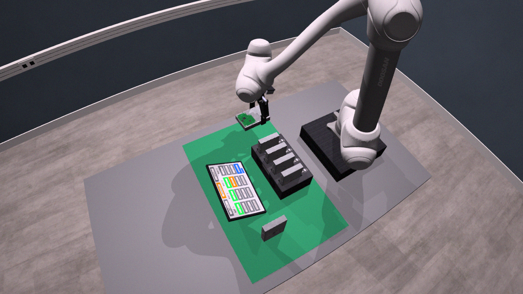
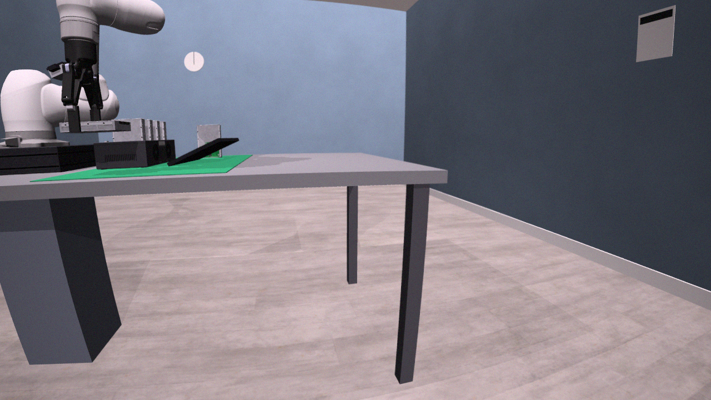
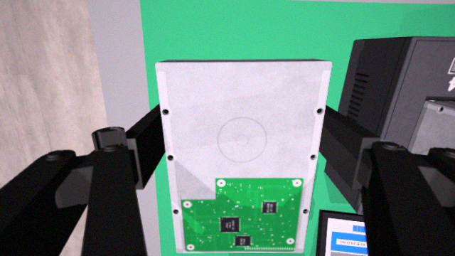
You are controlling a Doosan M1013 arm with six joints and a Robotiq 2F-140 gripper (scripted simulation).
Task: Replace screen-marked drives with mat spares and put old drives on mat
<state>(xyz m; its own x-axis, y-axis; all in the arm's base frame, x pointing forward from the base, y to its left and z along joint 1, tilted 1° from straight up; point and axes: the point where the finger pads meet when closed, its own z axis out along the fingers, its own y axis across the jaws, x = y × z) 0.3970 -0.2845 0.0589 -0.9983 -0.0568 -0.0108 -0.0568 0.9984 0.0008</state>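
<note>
My gripper (image 1: pixel 258 114) (image 2: pixel 84 124) (image 3: pixel 239 120) is shut on a drive (image 1: pixel 245 119) (image 2: pixel 106 125) (image 3: pixel 199 92) by its long sides. The drive is flat, green board upward, above the far part of the green mat (image 1: pixel 255 263) (image 2: pixel 199 166) (image 3: pixel 249 32), beside the dock. The dark dock (image 1: pixel 298 188) (image 2: pixel 121 154) (image 3: pixel 377 82) holds several upright drives (image 1: pixel 268 143) (image 2: pixel 129 130) (image 3: pixel 431 124). Another drive (image 1: pixel 274 228) (image 2: pixel 208 135) stands upright on the near part of the mat. The screen (image 1: pixel 247 190) (image 3: pixel 332 224) shows a blue "REBUILDING" box, plus orange and green boxes.
The screen's dark back (image 2: pixel 206 149) is tilted up beside the dock. The robot's black base block (image 1: pixel 318 146) (image 2: pixel 29 158) stands on the other side of the dock. The grey table (image 1: pixel 128 219) (image 2: pixel 348 176) extends around the mat.
</note>
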